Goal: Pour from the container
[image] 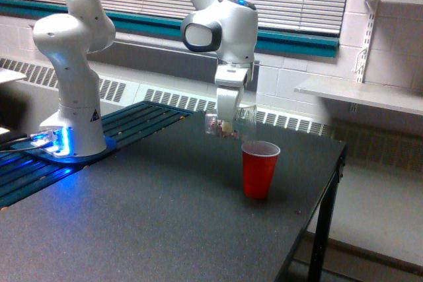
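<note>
The container [231, 123] is a small clear plastic cup lying nearly on its side in the air, with brownish pieces showing at its left end and its mouth toward the exterior view's right. My gripper [227, 122] is shut on it from the side. It hangs just above and left of the rim of a red cup [259, 170], which stands upright on the dark table [132, 229]. I cannot see any pieces falling.
The arm's white base [73, 123] stands at the exterior view's left on a blue-lit mount. The table's right edge [330, 176] drops off close to the red cup. A white shelf [363, 94] juts from the wall beyond.
</note>
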